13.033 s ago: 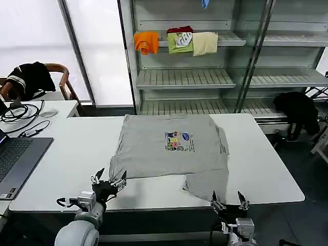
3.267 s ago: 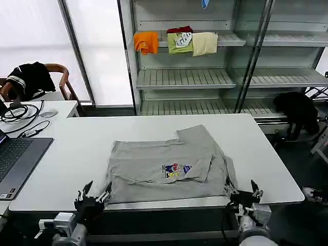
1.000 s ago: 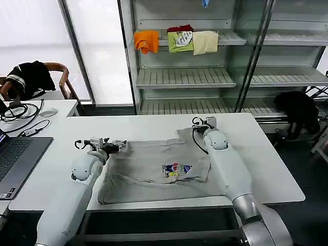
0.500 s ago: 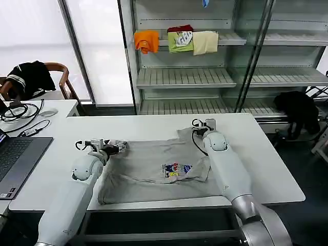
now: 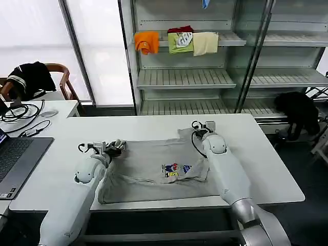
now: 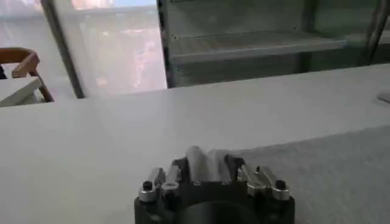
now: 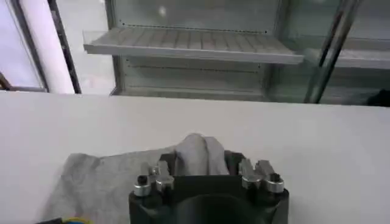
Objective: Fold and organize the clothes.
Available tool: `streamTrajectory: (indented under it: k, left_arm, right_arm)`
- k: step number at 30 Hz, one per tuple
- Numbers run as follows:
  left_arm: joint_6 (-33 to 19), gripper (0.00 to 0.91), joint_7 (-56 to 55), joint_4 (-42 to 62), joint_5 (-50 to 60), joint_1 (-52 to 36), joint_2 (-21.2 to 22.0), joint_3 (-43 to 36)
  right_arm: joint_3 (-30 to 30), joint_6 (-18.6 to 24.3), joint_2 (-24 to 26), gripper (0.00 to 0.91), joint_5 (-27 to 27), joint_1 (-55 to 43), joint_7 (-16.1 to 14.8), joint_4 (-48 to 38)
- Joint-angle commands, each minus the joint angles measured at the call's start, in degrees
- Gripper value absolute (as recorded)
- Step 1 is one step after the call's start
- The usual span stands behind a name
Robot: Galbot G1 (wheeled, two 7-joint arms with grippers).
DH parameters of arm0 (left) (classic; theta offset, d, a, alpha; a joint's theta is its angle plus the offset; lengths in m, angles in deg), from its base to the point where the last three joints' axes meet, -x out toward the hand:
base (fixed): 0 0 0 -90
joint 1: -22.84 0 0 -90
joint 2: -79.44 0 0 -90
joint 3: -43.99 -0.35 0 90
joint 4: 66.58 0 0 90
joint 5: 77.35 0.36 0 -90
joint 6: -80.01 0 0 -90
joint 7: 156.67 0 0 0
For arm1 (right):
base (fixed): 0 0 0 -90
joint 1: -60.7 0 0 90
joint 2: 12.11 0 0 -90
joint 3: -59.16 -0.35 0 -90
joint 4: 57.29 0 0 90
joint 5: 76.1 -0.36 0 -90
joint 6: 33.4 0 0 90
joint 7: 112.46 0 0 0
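From the head camera, the light grey short-sleeved T-shirt with a small multicoloured chest print lies partly folded at the centre of the white rectangular table, its print facing up. The left gripper sits at the shirt's far left corner, left of centre in the frame, and the right gripper at the far right corner, just right of centre. In the left wrist picture, the left gripper at bottom centre is pinched on a raised fold of grey cloth. In the right wrist picture, the right gripper at bottom centre likewise pinches a bunched ridge of the T-shirt.
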Motion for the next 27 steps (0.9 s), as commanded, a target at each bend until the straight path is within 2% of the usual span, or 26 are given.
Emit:
streamTrajectory:
  k: [1, 12, 27]
  left_arm:
    - [0.2, 0.02, 0.0, 0.3, 0.1, 0.2, 0.0, 0.0]
    - [-0.3, 0.01, -0.3, -2.5, -0.4, 0.6, 0.7, 0.2]
    - [-2.2, 0.01, -1.3, -14.6, -0.9, 3.7, -0.1, 2.3]
  right_arm:
    - [0.1, -0.8, 0.2, 0.0, -0.6, 1.0, 0.3, 1.8]
    - [-0.2, -2.0, 2.4, 0.0, -3.2, 4.8, 0.5, 11.7]
    - [-1.7, -3.0, 5.8, 0.0, -4.9, 12.7, 1.7, 35.5]
